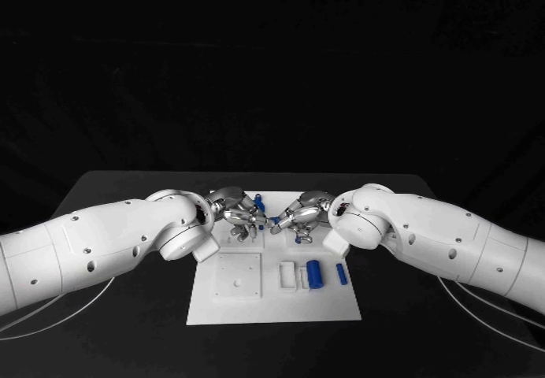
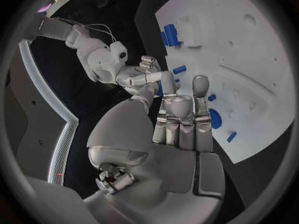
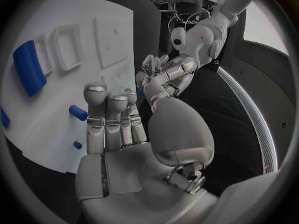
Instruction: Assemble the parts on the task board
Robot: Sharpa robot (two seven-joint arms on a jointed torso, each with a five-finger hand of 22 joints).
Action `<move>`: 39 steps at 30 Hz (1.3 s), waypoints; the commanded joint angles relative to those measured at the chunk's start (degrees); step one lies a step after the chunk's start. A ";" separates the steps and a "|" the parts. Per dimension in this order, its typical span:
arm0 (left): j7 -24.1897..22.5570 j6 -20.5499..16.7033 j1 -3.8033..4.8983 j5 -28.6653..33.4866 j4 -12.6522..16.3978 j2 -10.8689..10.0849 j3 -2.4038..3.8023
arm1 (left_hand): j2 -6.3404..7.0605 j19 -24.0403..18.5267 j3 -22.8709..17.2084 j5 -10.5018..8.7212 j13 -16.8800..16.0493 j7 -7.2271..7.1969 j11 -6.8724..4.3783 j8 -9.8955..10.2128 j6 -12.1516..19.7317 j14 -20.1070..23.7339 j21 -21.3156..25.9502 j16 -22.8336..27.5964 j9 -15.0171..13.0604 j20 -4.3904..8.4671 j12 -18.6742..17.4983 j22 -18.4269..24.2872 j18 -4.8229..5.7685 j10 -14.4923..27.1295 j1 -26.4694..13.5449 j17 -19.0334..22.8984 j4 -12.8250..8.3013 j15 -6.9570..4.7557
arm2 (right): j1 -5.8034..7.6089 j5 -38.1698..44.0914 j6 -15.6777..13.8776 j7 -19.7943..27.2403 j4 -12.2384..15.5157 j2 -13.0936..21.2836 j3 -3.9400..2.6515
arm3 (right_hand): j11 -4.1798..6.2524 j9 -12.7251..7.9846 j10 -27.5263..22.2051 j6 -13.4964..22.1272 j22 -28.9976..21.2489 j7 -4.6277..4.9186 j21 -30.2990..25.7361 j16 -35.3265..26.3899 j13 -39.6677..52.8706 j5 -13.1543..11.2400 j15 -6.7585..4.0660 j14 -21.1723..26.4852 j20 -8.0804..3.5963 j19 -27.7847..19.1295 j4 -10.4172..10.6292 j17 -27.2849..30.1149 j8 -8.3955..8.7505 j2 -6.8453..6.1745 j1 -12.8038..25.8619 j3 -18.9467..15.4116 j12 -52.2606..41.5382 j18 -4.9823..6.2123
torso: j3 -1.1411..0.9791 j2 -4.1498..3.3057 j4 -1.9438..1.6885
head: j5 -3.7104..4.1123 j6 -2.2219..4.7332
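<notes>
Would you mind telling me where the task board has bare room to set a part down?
The near strip of the task board, below the raised square plate and the blue parts, is bare. The far edge is crowded: the left hand and right hand meet there among small blue pieces.

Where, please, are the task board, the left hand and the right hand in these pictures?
task board [image 1: 272, 311]: head view, bare near part of the white plate.
left hand [image 1: 235, 211]: head view, middle of the silver hand.
right hand [image 1: 300, 214]: head view, middle of the silver hand.
</notes>
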State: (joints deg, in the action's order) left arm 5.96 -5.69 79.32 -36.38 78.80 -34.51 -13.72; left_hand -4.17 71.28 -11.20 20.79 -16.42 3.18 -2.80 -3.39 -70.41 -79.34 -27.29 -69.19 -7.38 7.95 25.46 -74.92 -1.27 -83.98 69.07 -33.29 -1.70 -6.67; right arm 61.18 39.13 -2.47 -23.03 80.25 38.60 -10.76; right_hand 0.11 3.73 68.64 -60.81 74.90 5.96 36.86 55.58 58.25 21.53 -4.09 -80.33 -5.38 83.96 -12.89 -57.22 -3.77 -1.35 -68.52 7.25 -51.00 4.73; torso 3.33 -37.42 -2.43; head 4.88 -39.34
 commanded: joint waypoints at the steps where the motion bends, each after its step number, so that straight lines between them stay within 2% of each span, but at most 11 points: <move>1: -2.87 4.03 -0.17 4.07 0.81 0.48 -0.03 | -0.14 -0.23 -5.64 0.47 -0.12 -2.13 -0.38 -0.36 -2.77 0.10 -0.25 -0.17 -8.26 0.16 -0.19 -1.15 0.37 -2.67 -0.36 0.12 -6.07 -0.37 | 0.10 0.93 -2.88 4.65 0.40 -0.11 -0.21 | -0.02 -0.08 -1.09 0.86 3.66 0.20 -1.12 -0.35 -1.45 0.51 0.20 0.65 0.42 0.55 -0.18 0.47 0.18 0.07 -0.41 -1.49 0.48 1.06 | -0.04 -0.02 0.01 | -0.07 0.05; 9: -2.70 4.74 -0.17 6.35 0.52 0.14 -0.02 | 0.04 -0.24 -5.82 1.54 -0.17 -2.16 -0.37 -0.37 -3.03 0.06 -0.33 -0.23 -8.49 0.19 -0.13 -1.17 0.36 -2.67 -0.59 0.04 -6.53 -0.40 | -0.38 4.27 -4.98 7.73 0.71 0.98 -0.22 | -0.28 -0.04 -2.64 2.28 3.30 0.47 -4.95 -1.34 -5.59 -0.87 0.52 1.58 0.72 0.69 0.69 2.22 0.16 0.86 -1.71 -8.19 1.55 1.33 | -0.07 -0.04 0.04 | -0.26 0.27; 12: -2.07 5.59 -0.17 7.53 0.15 -0.05 -0.02 | 0.14 -0.27 -5.93 2.23 -0.26 -2.22 -0.44 -0.39 -3.18 0.01 -0.40 -0.32 -8.62 0.21 0.10 -1.17 0.38 -2.69 -0.89 -0.09 -6.81 -0.43 | -0.63 6.32 -6.45 10.73 0.91 1.66 -0.22 | -0.36 -0.07 -2.77 2.54 3.32 0.48 -5.49 -1.31 -6.13 -0.77 0.49 1.62 0.73 0.84 0.80 2.43 0.22 0.85 -2.25 -9.55 1.37 1.34 | -0.10 -0.02 0.02 | -0.44 0.40; 18: 0.40 8.02 -0.15 10.09 -1.07 -0.58 -0.01 | 0.31 -0.35 -6.81 4.82 -0.43 -2.39 -0.62 -0.36 -3.71 -0.10 -0.67 -0.61 -9.25 0.33 1.00 -1.17 0.43 -2.70 -2.87 -0.48 -8.56 -0.53 | -0.99 11.97 -8.63 16.60 1.50 3.30 -0.25 | -0.30 -0.06 -2.69 2.36 3.36 0.49 -5.50 -1.38 -6.42 -0.55 0.44 1.66 0.68 1.01 0.02 2.54 0.18 1.09 -3.17 -9.24 1.39 1.36 | -0.13 -0.03 0.01 | -0.80 0.64; 20: 1.27 8.82 -0.14 10.66 -1.43 -0.73 -0.01 | 0.26 -0.35 -6.91 5.23 -0.43 -2.46 -0.64 -0.41 -3.87 -0.12 -0.71 -0.67 -9.41 0.35 1.11 -1.16 0.43 -2.73 -3.22 -0.61 -8.83 -0.56 | -1.07 12.87 -9.05 17.88 1.65 3.81 -0.28 | -0.27 -0.11 -2.59 2.13 3.40 0.49 -5.56 -1.31 -6.88 -0.11 0.35 1.62 0.59 1.16 -0.89 2.54 0.26 1.32 -2.96 -8.63 1.43 1.33 | -0.15 -0.04 -0.01 | -0.95 0.70; 21: 1.76 9.22 -0.12 10.89 -1.62 -0.81 -0.01 | 0.30 -0.35 -7.08 6.06 -0.47 -2.55 -0.62 -0.45 -4.22 -0.21 -0.77 -0.79 -9.81 0.39 1.39 -1.16 0.45 -2.77 -3.83 -0.80 -9.33 -0.60 | -1.10 13.19 -9.29 18.46 1.71 4.09 -0.31 | -0.22 -0.08 -2.63 2.10 3.42 0.48 -5.50 -1.29 -6.91 0.03 0.37 1.63 0.61 1.16 -1.03 2.53 0.20 1.44 -3.11 -8.46 1.44 1.31 | -0.13 -0.04 -0.01 | -1.00 0.71; 24: 3.33 10.46 -0.01 11.41 -2.25 -0.95 0.00 | -0.06 -0.38 -7.57 6.41 -0.35 -2.60 -0.63 -0.37 -4.23 -0.16 -0.86 -0.87 -11.03 0.42 1.71 -1.15 0.48 -2.75 -5.13 -0.94 -10.60 -0.62 | -1.16 13.67 -10.14 19.72 1.86 4.93 -0.43 | -0.19 -0.08 -2.59 2.01 3.46 0.46 -5.52 -1.27 -7.12 0.56 0.35 1.60 0.58 1.23 -1.56 2.53 0.21 1.55 -2.68 -7.94 1.36 1.30 | -0.12 -0.02 0.03 | -1.24 0.72; 26: 4.41 11.26 0.15 11.66 -2.74 -0.97 0.00 | -0.08 -0.34 -7.93 8.73 -0.30 -2.80 -0.69 -0.41 -4.72 -0.41 -0.98 -1.12 -12.17 0.45 2.24 -1.17 0.45 -2.81 -6.64 -1.33 -11.82 -0.67 | -1.18 13.60 -10.70 20.37 1.91 5.49 -0.57 | -0.16 -0.09 -2.53 1.89 3.47 0.44 -5.48 -1.25 -7.28 0.97 0.30 1.56 0.54 1.29 -1.91 2.53 0.21 1.59 -2.48 -7.54 1.36 1.28 | -0.13 -0.02 0.06 | -1.47 0.78; 27: 4.83 11.53 0.24 11.72 -2.93 -0.96 0.00 | -0.01 -0.33 -8.29 9.22 -0.31 -2.81 -0.69 -0.39 -4.86 -0.44 -1.03 -1.16 -12.38 0.49 2.41 -1.18 0.43 -2.77 -7.04 -1.43 -12.33 -0.71 | -1.19 13.49 -10.94 20.59 1.92 5.70 -0.64 | -0.16 -0.09 -2.52 1.87 3.48 0.44 -5.43 -1.27 -7.30 1.08 0.30 1.57 0.53 1.30 -1.97 2.54 0.21 1.59 -2.46 -7.48 1.36 1.28 | -0.12 -0.03 0.05 | -1.50 0.81; 31: 6.58 12.52 0.71 11.78 -3.69 -0.90 0.01 | -0.44 -0.37 -9.26 9.70 -0.09 -2.90 -0.77 -0.33 -4.91 -0.50 -1.30 -1.30 -13.36 0.52 2.87 -1.19 0.48 -2.74 -8.72 -1.68 -13.99 -0.73 | -1.20 12.76 -11.82 21.37 1.82 6.52 -0.97 | -0.10 -0.09 -2.51 1.76 3.54 0.43 -5.29 -1.24 -7.46 2.12 0.25 1.52 0.49 1.37 -2.55 2.52 0.21 1.64 -2.24 -6.76 1.34 1.24 | -0.12 -0.03 0.16 | -1.87 0.99; 39: 11.13 15.03 1.82 11.48 -5.63 -0.27 0.01 | -0.71 -0.46 -10.01 9.51 -0.02 -3.08 -0.91 -0.38 -5.15 -0.71 -1.49 -1.77 -14.89 0.49 3.57 -1.15 0.34 -2.80 -9.93 -2.40 -14.34 -0.75 | -1.21 11.96 -12.95 22.97 1.85 7.32 -1.27 | 0.04 -0.11 -2.39 1.08 3.67 0.33 -4.73 -1.13 -7.81 2.28 0.14 1.39 0.37 1.49 -3.23 2.37 0.24 1.31 -1.79 -3.67 1.16 1.15 | -0.18 -0.08 0.05 | -2.34 0.98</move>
State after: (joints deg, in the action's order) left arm 13.38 5.95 80.90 -25.64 73.37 -35.01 -13.76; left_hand -4.69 71.02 -12.63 30.32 -16.47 3.23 -3.27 -3.83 -70.75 -79.72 -28.49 -70.58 -21.99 8.20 28.76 -74.91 -1.27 -84.04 59.64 -35.59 -7.71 -7.08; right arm 60.02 50.91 -13.93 -2.74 81.95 45.87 -11.99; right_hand -0.21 3.70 66.13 -59.30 74.90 6.29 31.80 54.44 50.49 23.52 -3.69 -78.91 -4.90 84.04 -16.12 -54.80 -3.77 0.05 -70.48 3.63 -49.67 5.73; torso 3.18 -37.46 -2.34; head 2.67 -38.28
